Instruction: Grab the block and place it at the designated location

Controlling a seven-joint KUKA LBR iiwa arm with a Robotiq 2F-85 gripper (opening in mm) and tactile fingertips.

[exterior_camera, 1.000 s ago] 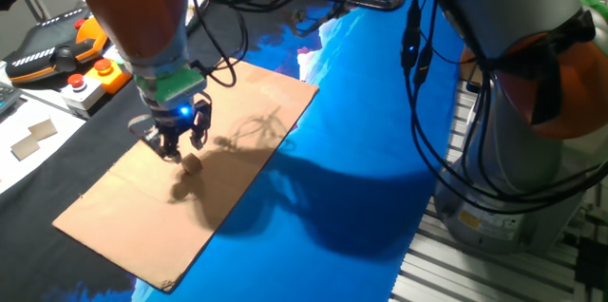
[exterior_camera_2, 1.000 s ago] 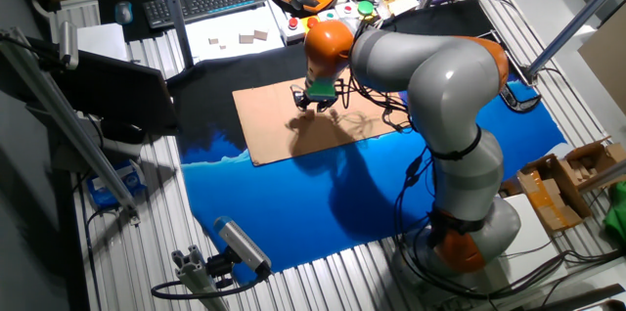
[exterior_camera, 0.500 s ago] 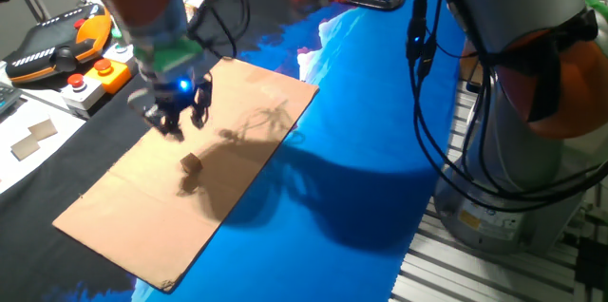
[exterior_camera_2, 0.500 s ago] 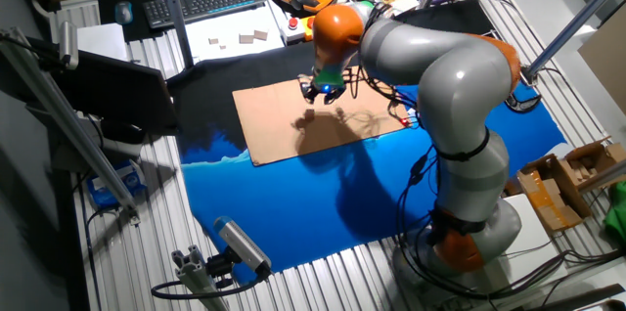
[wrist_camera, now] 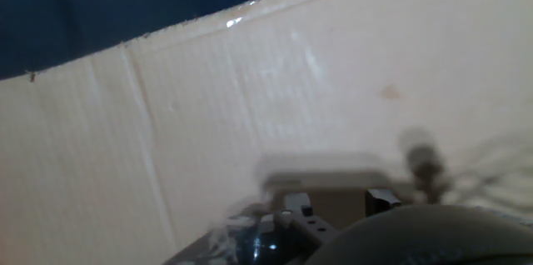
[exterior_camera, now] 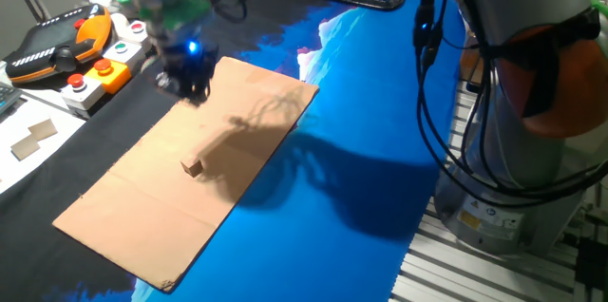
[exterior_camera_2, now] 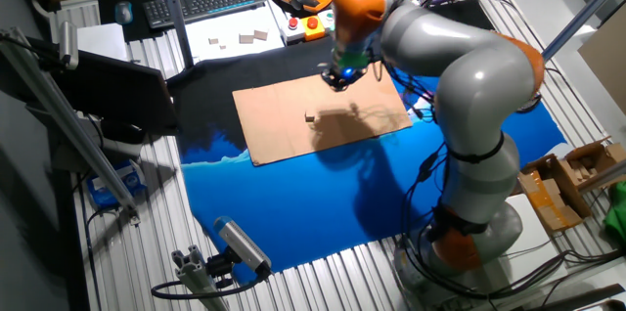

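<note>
The block (exterior_camera: 194, 166) is a tiny tan cube lying free near the middle of the brown cardboard sheet (exterior_camera: 133, 202); it also shows in the other fixed view (exterior_camera_2: 310, 116). My gripper (exterior_camera: 190, 84) hangs raised over the sheet's far edge, well away from the block and empty; it also shows in the other fixed view (exterior_camera_2: 339, 78). The hand view is blurred: the fingertips (wrist_camera: 379, 200) stand apart with nothing between them, over bare cardboard (wrist_camera: 250, 90). The dark grey dot shows in no view.
A control box with red and green buttons (exterior_camera: 95, 72) and an orange teach pendant (exterior_camera: 52, 50) sit beyond the sheet's far left. Flat grey-beige tiles (exterior_camera: 33, 136) lie at the left. Blue cloth (exterior_camera: 361, 150) covers the table. The arm's base (exterior_camera_2: 469, 233) stands at the right.
The gripper has risen and drawn back from the block toward the sheet's far edge. The block stays where it was on the cardboard.
</note>
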